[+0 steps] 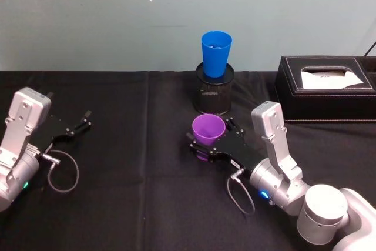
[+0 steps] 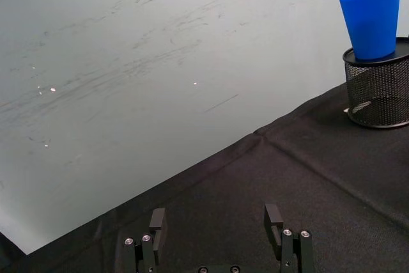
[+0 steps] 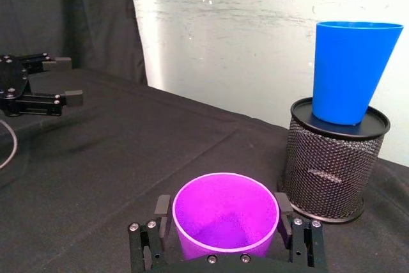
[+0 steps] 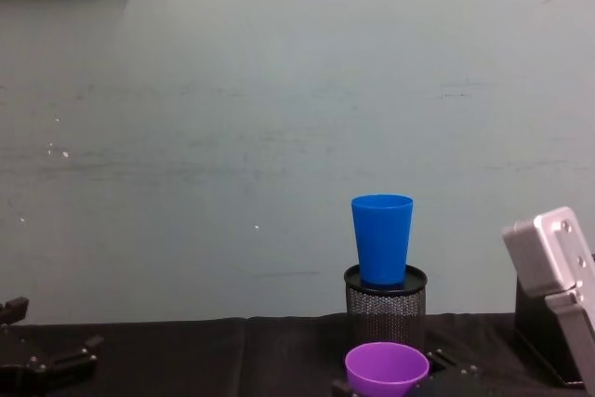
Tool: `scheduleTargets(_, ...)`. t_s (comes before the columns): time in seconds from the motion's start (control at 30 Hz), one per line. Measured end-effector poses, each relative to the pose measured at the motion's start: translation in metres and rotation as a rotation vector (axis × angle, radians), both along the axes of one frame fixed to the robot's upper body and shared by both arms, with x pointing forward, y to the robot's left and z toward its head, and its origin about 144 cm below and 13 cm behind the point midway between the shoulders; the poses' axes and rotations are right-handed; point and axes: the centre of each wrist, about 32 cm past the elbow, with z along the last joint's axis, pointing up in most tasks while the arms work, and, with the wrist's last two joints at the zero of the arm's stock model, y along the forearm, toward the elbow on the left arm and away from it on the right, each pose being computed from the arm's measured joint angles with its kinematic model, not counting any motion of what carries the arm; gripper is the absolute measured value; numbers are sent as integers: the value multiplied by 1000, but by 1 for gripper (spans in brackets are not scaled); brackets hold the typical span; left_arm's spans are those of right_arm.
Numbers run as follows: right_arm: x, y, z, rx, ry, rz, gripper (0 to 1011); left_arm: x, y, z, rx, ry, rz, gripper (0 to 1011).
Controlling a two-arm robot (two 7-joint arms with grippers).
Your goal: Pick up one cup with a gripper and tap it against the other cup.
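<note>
Smooth tapered purple cup (image 3: 225, 217) between open right gripper's fingers.

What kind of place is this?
Probably a robot test bench: a black-clothed table against a bare wall, the right gripper open around a purple cup, the left gripper open at left.

arms (image 1: 277, 142) silver-grey | left pincer (image 1: 86, 120), right pincer (image 1: 209, 136) black | cable loops (image 1: 77, 172) grey

Head view downward, chest view level, blue cup (image 1: 216, 54) common
</note>
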Motion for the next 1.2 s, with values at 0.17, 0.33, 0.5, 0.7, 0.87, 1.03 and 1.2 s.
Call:
scheduleTargets(0.17, 0, 1, -1, 5, 3, 2, 957, 0, 0, 0, 0, 0, 0, 1000)
scheduleTargets(0.33, 0, 1, -1, 8, 5, 0, 854, 0, 0, 0, 0, 0, 0, 1000)
scheduleTargets(0.5, 0, -1, 1, 7, 8, -4, 786, 0, 0, 0, 0, 0, 0, 1000)
scheduleTargets(0.7, -1, -1, 9, -5, 8, 3, 760, 0, 0, 0, 0, 0, 0, 1000)
scheduleTargets(0.87, -2, -5, 32, -20, -4, 4, 746, 0, 0, 0, 0, 0, 0, 1000)
scheduleTargets(1.03, -5, -12, 57, -11, -21, -4, 746, 0, 0, 0, 0, 0, 0, 1000)
scheduleTargets(1.2, -8, -18, 70, 3, -22, -14, 746, 0, 0, 0, 0, 0, 0, 1000)
